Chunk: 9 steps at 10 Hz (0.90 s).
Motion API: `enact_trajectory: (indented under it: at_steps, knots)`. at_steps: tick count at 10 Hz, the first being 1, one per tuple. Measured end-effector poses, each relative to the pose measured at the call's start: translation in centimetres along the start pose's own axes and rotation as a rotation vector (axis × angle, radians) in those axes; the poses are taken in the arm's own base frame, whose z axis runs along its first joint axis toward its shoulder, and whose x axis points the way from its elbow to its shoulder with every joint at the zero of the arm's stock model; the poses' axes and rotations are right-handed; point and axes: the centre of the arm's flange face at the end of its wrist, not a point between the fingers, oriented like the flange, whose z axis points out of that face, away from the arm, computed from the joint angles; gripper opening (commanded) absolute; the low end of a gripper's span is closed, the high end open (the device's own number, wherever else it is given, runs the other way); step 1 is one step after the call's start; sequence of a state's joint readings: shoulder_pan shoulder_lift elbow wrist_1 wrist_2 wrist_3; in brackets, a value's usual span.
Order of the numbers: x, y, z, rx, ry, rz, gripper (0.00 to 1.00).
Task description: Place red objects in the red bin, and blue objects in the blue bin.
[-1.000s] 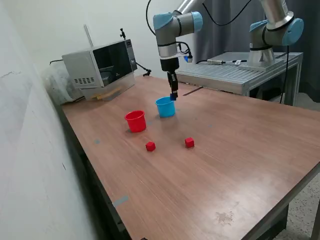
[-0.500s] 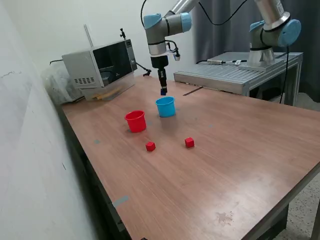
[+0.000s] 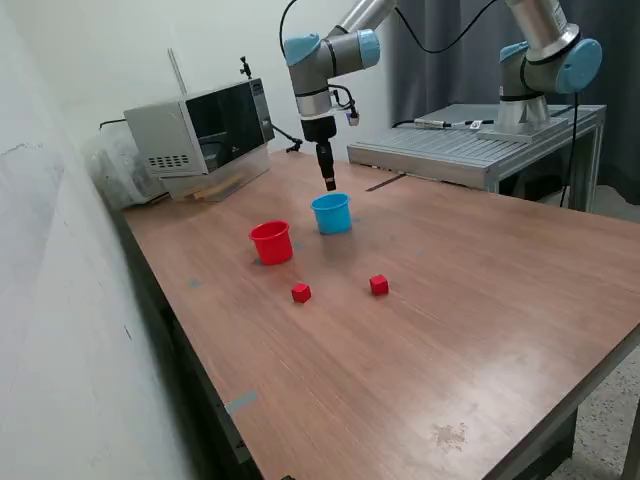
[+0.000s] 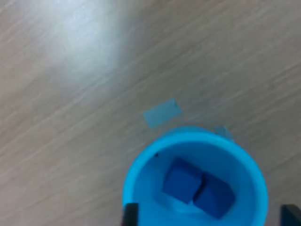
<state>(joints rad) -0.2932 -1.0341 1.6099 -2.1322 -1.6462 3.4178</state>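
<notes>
The light blue cup [image 3: 331, 213] stands on the wooden table [image 3: 480, 300]. In the wrist view the cup [image 4: 141, 174] holds two dark blue cubes [image 4: 181, 181] [image 4: 214, 197] side by side. My gripper [image 3: 329, 183] hangs just above the cup's far rim. In the wrist view the gripper [image 4: 210, 216] is open and empty, with only the tips of its fingers [image 4: 129, 214] showing at the frame edge. The red cup [image 3: 271, 242] stands at the blue cup's exterior-view left. Two red cubes [image 3: 301, 292] [image 3: 378, 285] lie on the table in front of the cups.
A microwave [image 3: 200, 135] stands at the table's back on the exterior view's left. A metal bench [image 3: 470, 140] with a second arm [image 3: 545, 60] is behind on the right. A pale tape patch [image 4: 162, 112] lies by the blue cup.
My gripper has moved toward the exterior view's left and slightly up, ending above the blue cup's far rim. The cups and red cubes have not moved.
</notes>
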Motion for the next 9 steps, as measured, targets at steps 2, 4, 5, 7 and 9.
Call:
enact_trajectory:
  at_steps: [2,4,5,7,9]
  knots:
    - [2.7,0.0,-2.3,-0.025,0.009,-0.041,1.00]
    - [8.3,-2.0,-5.3,-0.044,0.020,-0.128,1.00]
    - [11.3,-3.6,-6.6,-0.053,0.035,-0.173,1.00]
    - [16.8,-6.7,-7.9,-0.056,0.087,-0.254,1.00]
    - [21.8,-9.1,-7.4,-0.048,0.110,-0.316,1.00]
